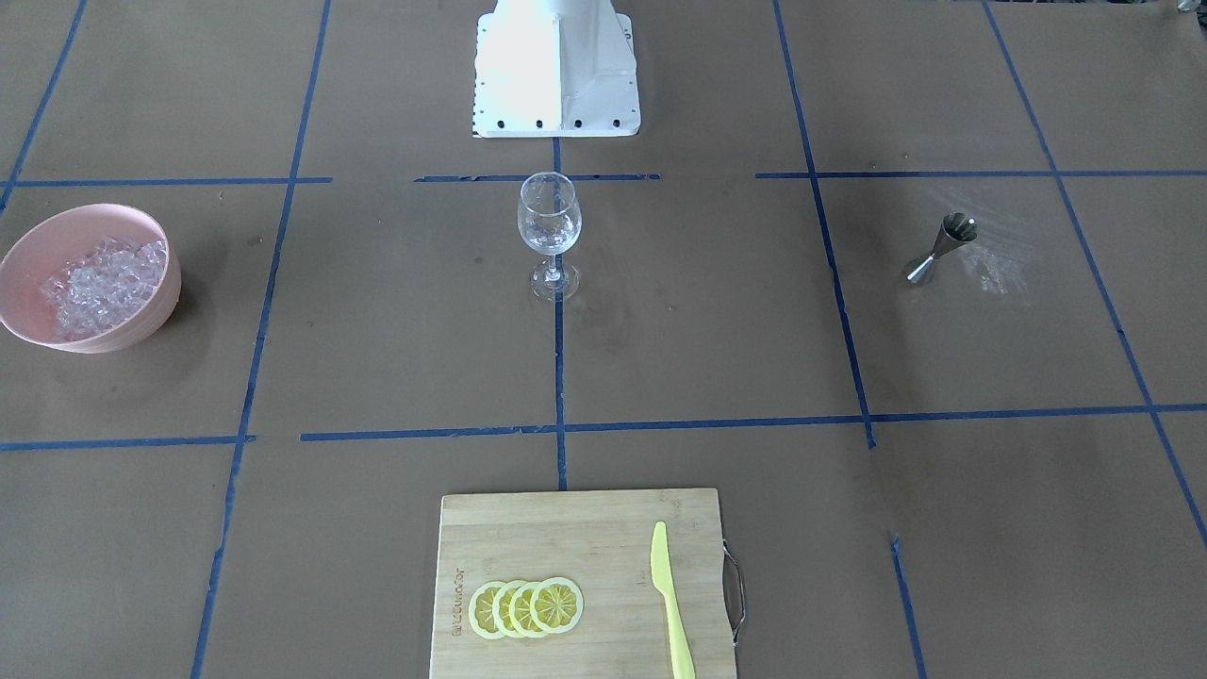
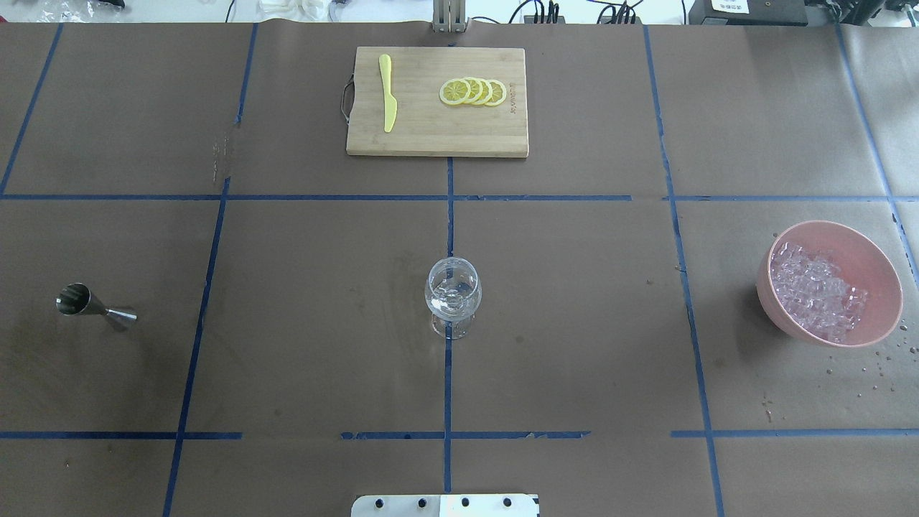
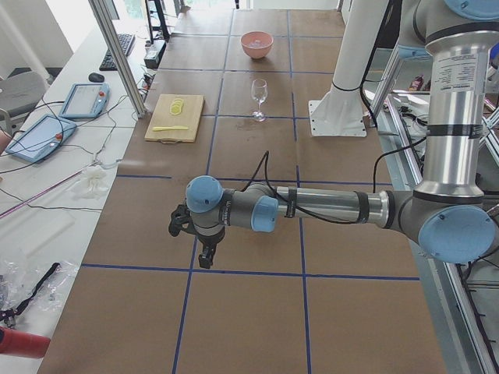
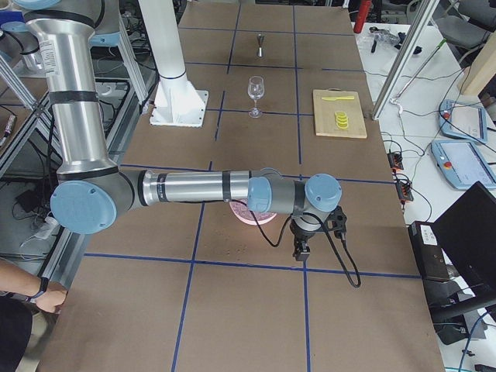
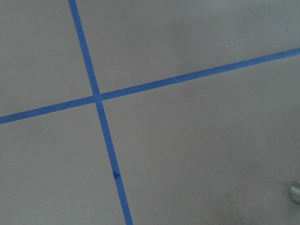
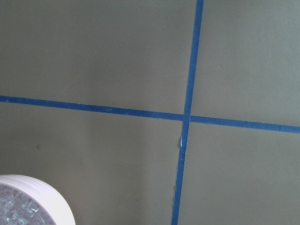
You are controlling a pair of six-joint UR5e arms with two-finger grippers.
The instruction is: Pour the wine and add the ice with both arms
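Two arms reached out low over the bench (image 2: 574, 323), one at each end. The left arm (image 3: 312, 206) stretched across the robot's left end. The right arm (image 4: 201, 187) stretched across the right end, its forearm passing beside the pink bowl (image 2: 883, 266). Each arm's jaws pointed down above the brown paper. Both pairs stood wide open.

The ice (image 2: 818, 291) lay heaped in the bowl, near the bench's right end, about midway between the robot's edge and the operators' edge. A few drops of water (image 2: 879, 359) speckled the paper just beside the bowl. The wine glass (image 2: 453, 291) stood upright in the middle of the bench, on a blue tape line (image 2: 449, 215). A steel jigger (image 2: 86, 303) stood near the left end, well apart from the glass.

At the middle of the operators' edge sat a wooden cutting board (image 2: 436, 140). It bore a row of overlapping lemon slices (image 2: 474, 91) and a yellow knife (image 2: 388, 93), the two apart.
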